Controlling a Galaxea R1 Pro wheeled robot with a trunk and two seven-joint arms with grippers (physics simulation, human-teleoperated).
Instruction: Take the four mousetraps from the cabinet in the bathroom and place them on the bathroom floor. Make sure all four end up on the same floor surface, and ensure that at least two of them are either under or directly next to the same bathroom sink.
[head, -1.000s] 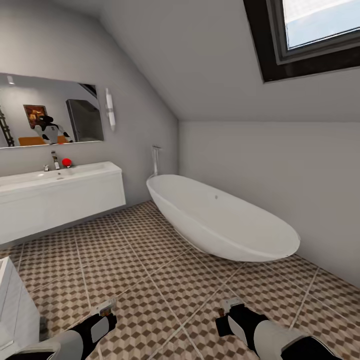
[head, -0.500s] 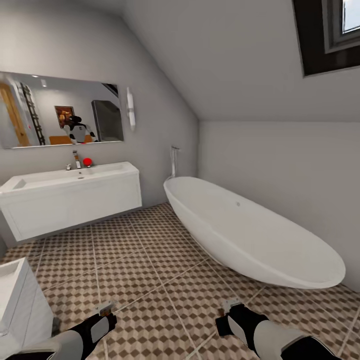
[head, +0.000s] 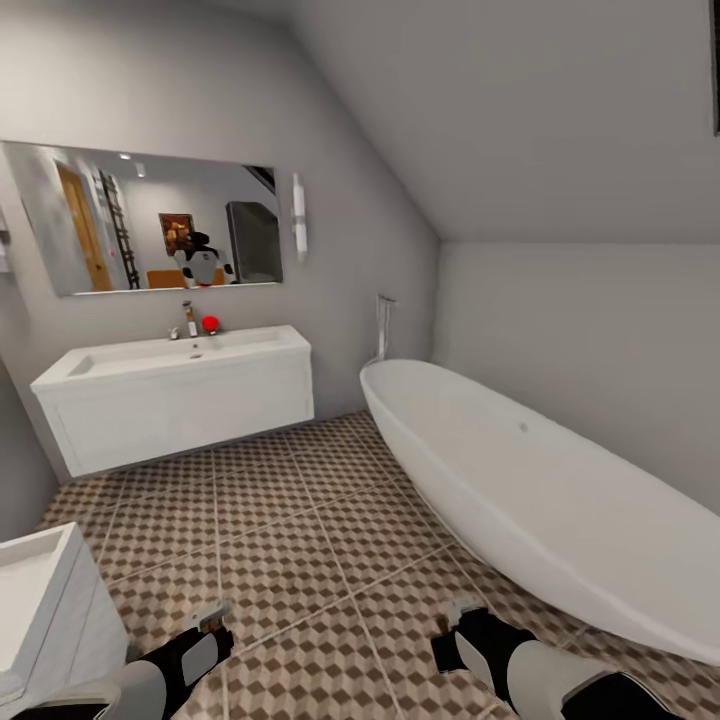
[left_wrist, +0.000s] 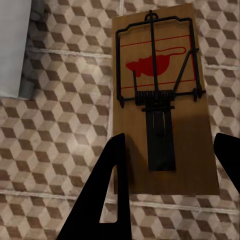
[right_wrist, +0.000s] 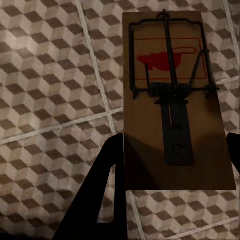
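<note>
as the head view swung left, the sink (head: 180, 352) drew toward centre. the left gripper (left_wrist: 167, 165) clamped a mousetrap (left_wrist: 162, 80); the right gripper (right_wrist: 175, 167) clamped another mousetrap (right_wrist: 175, 75).

Your head camera has swung left: the white wall-hung vanity sink (head: 180, 395) and white oval bathtub (head: 540, 500) slide rightward, the dark-framed skylight has nearly left view, and perhaps a door appears in the rectangular wall mirror (head: 150, 217).

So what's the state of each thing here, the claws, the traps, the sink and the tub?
Left claw: shut on a mousetrap.
Right claw: shut on a second mousetrap.
Both traps: held flat above the tiled floor.
Sink: tap not running.
Bathtub: looks empty.
</note>
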